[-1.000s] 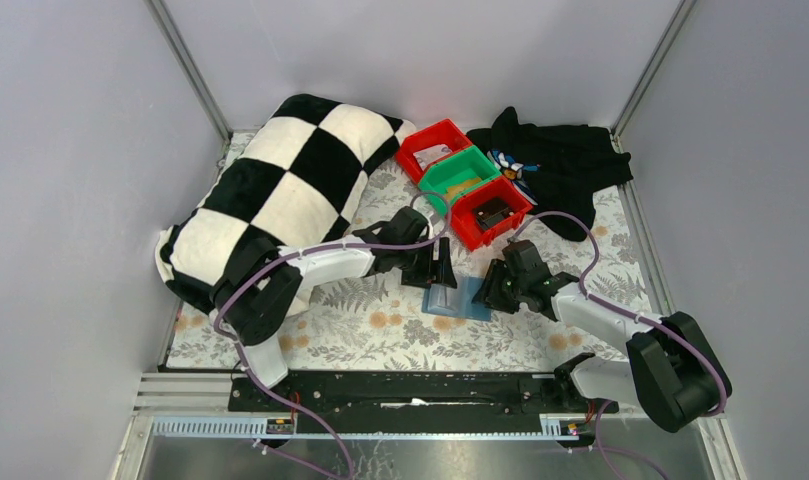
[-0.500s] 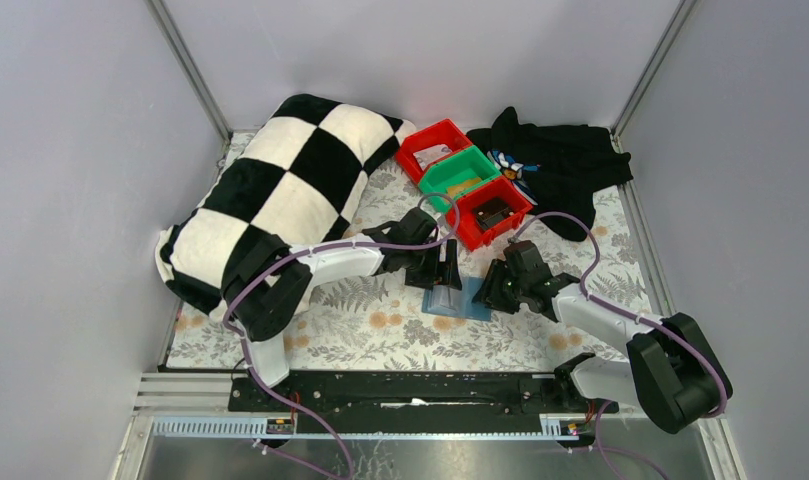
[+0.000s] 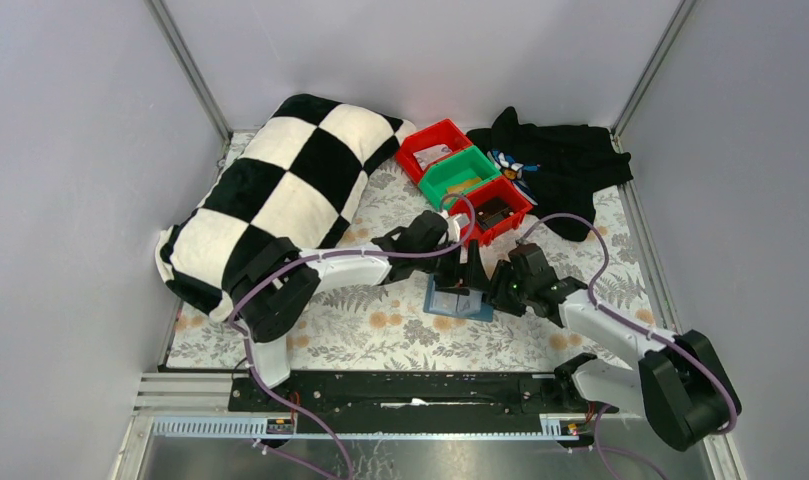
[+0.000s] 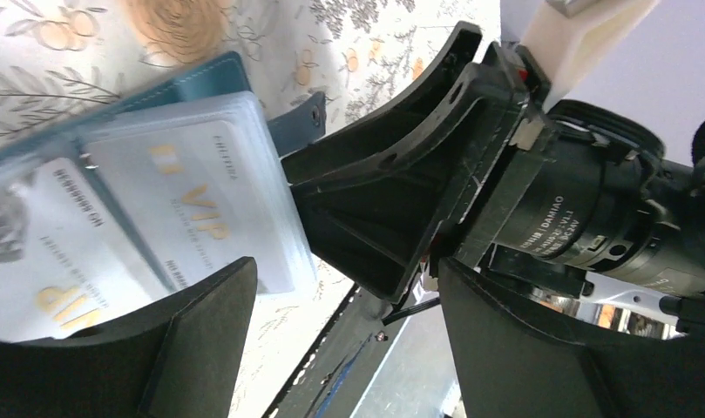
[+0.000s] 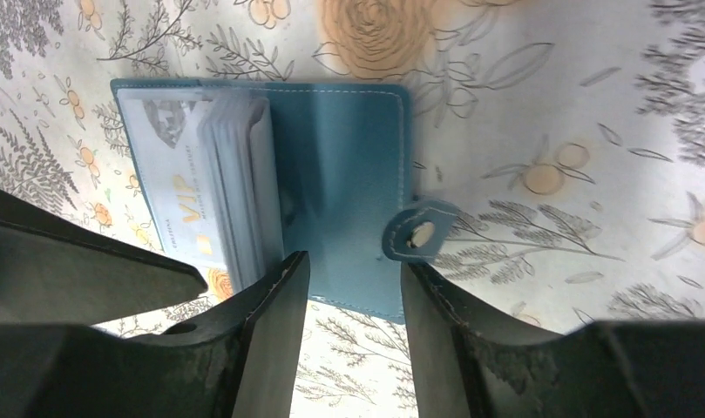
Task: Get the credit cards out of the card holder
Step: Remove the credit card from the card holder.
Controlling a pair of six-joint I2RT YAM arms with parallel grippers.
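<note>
Now, card holder (image 5: pixel 349 165): teal, spread open and flat on the desk, a little toward 5 o'clock from the desk's middle in the top view.
Snap tab (image 5: pixel 416 233): sticks out of the holder's bare panel at 3 o'clock in the right wrist view, its pale stud showing.
Credit cards (image 4: pixel 196 196): inside the holder, in clear sleeves fanned over the panel at 9 o'clock of the bare one. They are pale, with gold "VIP" print on the top one.
Left jaws: spread wide above the holder. One finger (image 4: pixel 200 348) overlaps a sleeved card in the left wrist view, but I cannot tell whether it touches. Nothing is pinched.
Right jaws: spread, with the tips at either side of the bare panel's near edge, just beside the tab. Nothing is pinched.
Left arm (image 3: pixel 340 265): reaches in from 9 o'clock of the holder.
Right arm (image 3: pixel 600 320): reaches in from 4 o'clock, its wrist close to the left one.
Desk (image 3: pixel 380 325): covered in a floral cloth.
Bins: a slanted row at 12 o'clock of the holder, made up of a red bin (image 3: pixel 412 158), a green bin (image 3: pixel 445 192) and another red bin (image 3: pixel 475 235) nearest the holder.
Checked pillow (image 3: pixel 280 200): black and white, at 10 o'clock, well apart from the holder.
Black cloth (image 3: pixel 560 165): bunched at 1 o'clock, beside the bins.
</note>
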